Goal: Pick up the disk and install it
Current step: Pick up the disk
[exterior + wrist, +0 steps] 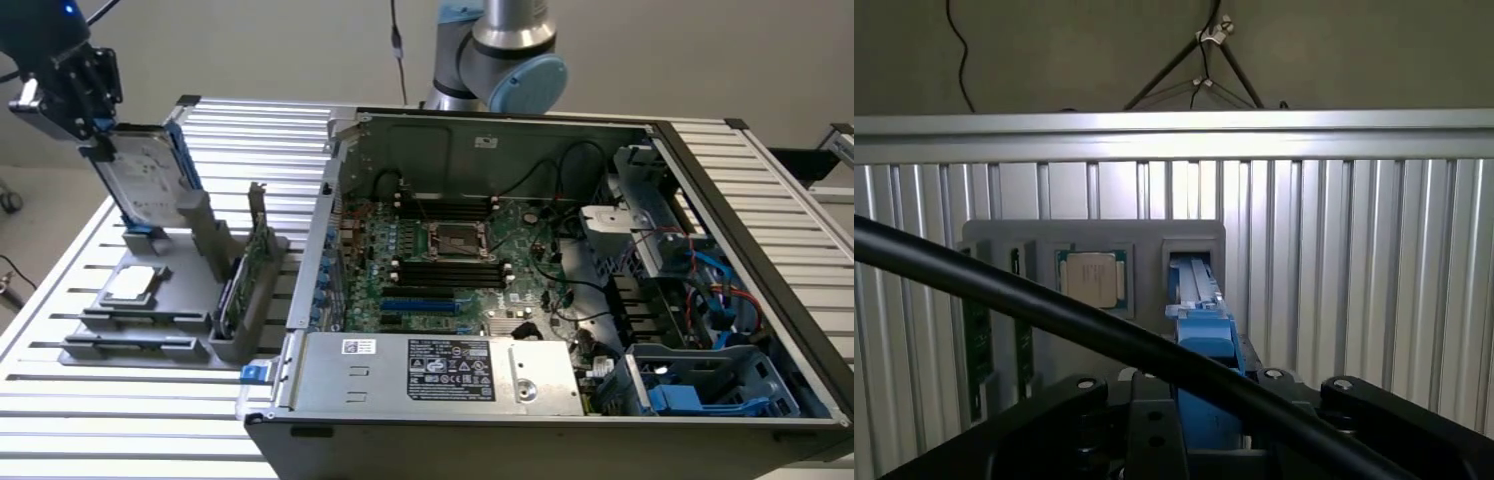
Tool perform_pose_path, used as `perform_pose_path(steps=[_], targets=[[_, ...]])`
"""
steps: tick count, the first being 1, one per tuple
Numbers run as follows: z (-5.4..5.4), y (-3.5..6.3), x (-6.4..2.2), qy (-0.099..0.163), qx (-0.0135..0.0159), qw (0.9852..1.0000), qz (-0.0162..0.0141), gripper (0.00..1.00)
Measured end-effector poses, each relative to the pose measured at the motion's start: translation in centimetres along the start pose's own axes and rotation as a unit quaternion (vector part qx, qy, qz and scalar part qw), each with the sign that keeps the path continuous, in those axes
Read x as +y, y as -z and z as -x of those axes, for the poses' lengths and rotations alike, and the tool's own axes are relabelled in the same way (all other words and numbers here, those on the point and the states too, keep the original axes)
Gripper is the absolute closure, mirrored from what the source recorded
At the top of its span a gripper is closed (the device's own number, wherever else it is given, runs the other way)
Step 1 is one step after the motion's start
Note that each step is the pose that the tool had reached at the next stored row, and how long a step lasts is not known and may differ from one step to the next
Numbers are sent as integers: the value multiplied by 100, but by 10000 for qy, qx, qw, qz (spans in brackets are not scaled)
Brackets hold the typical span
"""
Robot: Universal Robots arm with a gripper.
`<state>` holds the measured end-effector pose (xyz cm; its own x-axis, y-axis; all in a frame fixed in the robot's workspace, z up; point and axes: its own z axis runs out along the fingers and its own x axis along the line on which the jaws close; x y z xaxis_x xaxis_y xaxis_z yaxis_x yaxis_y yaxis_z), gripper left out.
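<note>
The disk [144, 185], silver-grey with a white label and blue side rails, stands on edge at the back of the grey parts holder [160, 335] on the exterior view's left. My gripper [96, 140] sits over its top end, with the fingers closed on its sides. In the wrist view the disk's blue rail [1204, 350] runs from the holder's slot up between my gripper's [1206, 405] black fingers [1359, 405]. Whether its lower end still rests in the slot I cannot tell.
A square processor chip [134, 285] [1092, 278] lies on the holder, with upright green boards [254, 275] beside it. The open computer case [354, 130] fills the exterior view's right, with a power-supply box [441, 370] and a blue drive bay [701, 385] at its front. A black cable [1054, 310] crosses the wrist view.
</note>
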<state>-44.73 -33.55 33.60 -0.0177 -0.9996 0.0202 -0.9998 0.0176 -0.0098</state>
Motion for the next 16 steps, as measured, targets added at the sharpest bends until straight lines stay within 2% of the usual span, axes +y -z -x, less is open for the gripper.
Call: perform_pose_path(steps=[5,8,16], targets=[[-12,227,-12,0,0,10000,0,67],[-23,364,-53,0,0,10000,0,67],[-64,723,-344,6,-10,10000,2,67]])
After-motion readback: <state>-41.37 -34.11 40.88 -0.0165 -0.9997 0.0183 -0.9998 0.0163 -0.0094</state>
